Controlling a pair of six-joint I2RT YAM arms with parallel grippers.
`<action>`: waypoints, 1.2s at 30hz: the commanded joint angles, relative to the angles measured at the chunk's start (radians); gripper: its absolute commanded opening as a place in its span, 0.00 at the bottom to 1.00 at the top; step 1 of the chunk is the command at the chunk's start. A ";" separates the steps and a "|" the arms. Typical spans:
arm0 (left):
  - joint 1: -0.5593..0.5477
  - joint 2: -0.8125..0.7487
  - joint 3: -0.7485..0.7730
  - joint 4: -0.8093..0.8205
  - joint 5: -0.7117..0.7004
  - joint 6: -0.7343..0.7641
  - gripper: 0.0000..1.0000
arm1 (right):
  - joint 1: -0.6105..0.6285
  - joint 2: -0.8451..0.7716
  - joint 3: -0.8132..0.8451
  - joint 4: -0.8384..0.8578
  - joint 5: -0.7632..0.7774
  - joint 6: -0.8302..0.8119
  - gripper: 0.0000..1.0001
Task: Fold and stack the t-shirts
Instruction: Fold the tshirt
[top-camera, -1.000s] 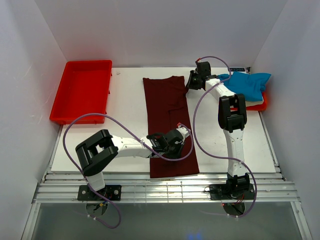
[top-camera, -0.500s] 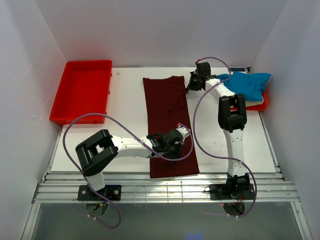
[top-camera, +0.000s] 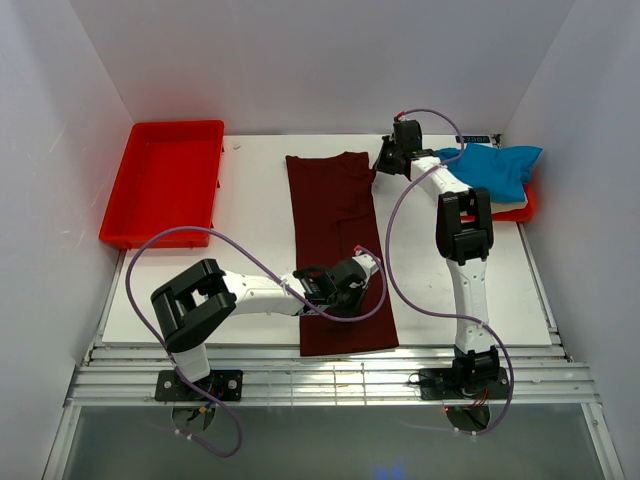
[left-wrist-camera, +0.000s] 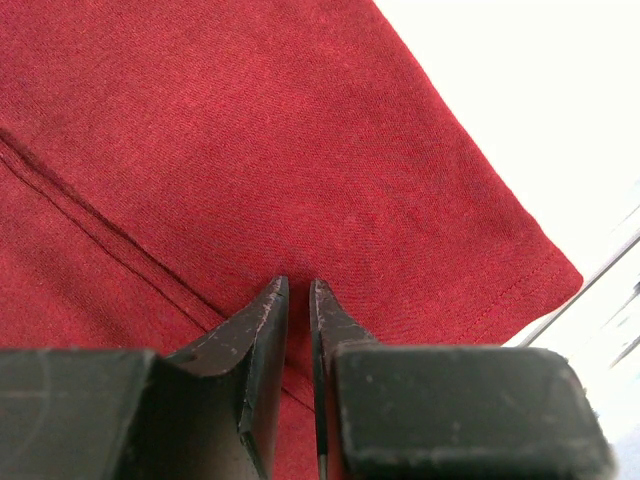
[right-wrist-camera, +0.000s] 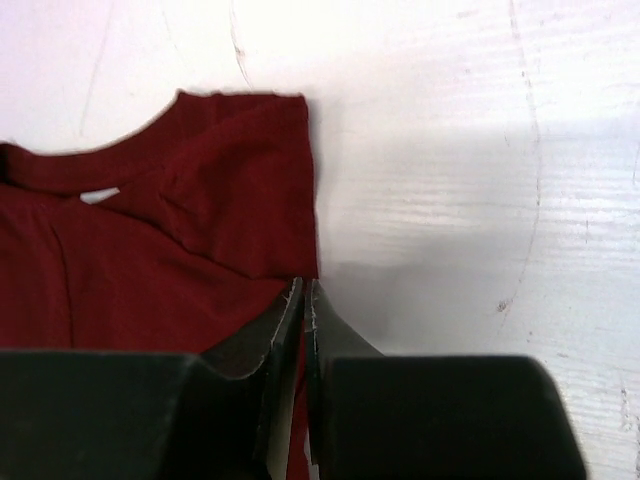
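L wrist view: maroon tee (left-wrist-camera: 300, 150) runs off the top, left & bottom edges. Left hand (left-wrist-camera: 297, 290) blocks the lower frame, and the slit btw its fingers is too thin to tell if cloth's caught.

R wrist view: tee is cut at the left edge, its lower part behind right hand (right-wrist-camera: 303, 285). Same doubt re any pinch.

Top view: L wrist covers a tee patch at lower centre. At right edge, cream tee (top-camera: 506, 206) is just a sliver under blue tee (top-camera: 490, 168). Red tray (top-camera: 529, 207) beneath is mostly hidden.
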 joint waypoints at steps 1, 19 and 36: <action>-0.004 0.005 -0.027 -0.099 0.007 -0.007 0.26 | 0.000 0.018 0.079 0.092 0.019 0.054 0.10; -0.002 0.062 -0.004 -0.121 0.019 0.010 0.25 | 0.001 0.059 0.115 0.106 -0.050 0.026 0.45; -0.002 0.057 -0.016 -0.124 0.008 0.005 0.25 | -0.005 0.012 0.001 0.021 -0.073 -0.044 0.21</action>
